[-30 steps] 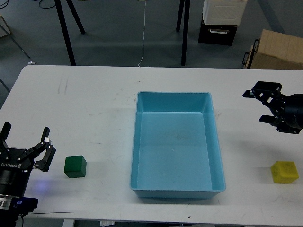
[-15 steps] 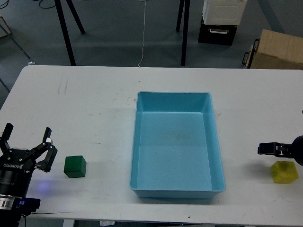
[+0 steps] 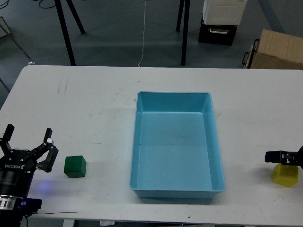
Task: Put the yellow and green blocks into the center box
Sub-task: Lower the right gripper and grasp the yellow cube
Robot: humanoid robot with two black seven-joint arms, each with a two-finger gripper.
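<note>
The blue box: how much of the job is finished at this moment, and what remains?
Nothing is done yet: the blue box is empty. In hand: the right gripper sits at the yellow block, though whether it grips cannot be told. Left: the green block lies untouched on the white table, beside the open left gripper. Both blocks must go in the box.

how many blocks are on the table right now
2: the green block near the table's front left, beside the left gripper, and the yellow block at the front right, partly covered by the right gripper.
</note>
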